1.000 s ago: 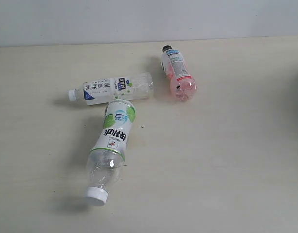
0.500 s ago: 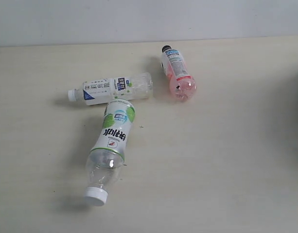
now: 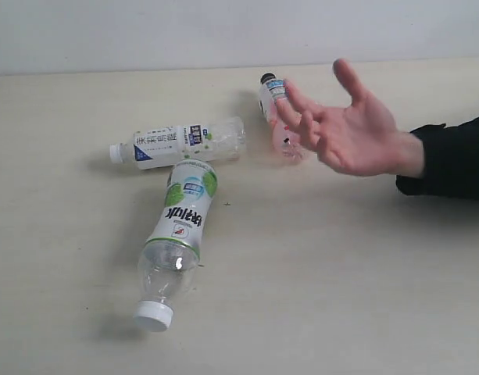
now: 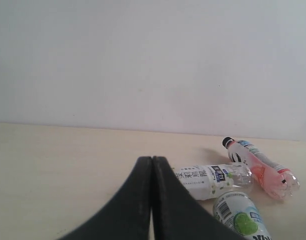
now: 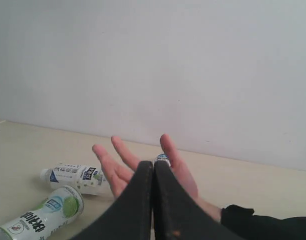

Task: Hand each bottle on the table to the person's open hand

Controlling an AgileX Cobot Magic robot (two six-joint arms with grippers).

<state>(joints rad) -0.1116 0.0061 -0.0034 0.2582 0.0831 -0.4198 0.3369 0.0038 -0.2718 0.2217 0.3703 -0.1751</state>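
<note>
Three bottles lie on the cream table (image 3: 341, 273). The white-green bottle (image 3: 180, 226) points its white cap toward the near edge. Behind it lies the white-blue bottle (image 3: 180, 142), cap to the left. The pink bottle (image 3: 274, 105) with a black cap is partly covered by the person's open hand (image 3: 348, 129), which reaches in from the right on a black sleeve (image 3: 450, 156). Neither gripper shows in the exterior view. My left gripper (image 4: 152, 161) is shut and empty, short of the white-blue bottle (image 4: 212, 180). My right gripper (image 5: 153, 164) is shut and empty, with the hand (image 5: 118, 167) beyond it.
A plain pale wall (image 3: 223, 31) runs behind the table's far edge. The white-green bottle (image 5: 43, 215) and the white-blue bottle (image 5: 75, 176) lie to one side of the hand in the right wrist view. The pink bottle (image 4: 260, 167) lies farthest in the left wrist view.
The person's hand has come in from the right and now hovers in front of the pink bottle. The bottles have not moved.
</note>
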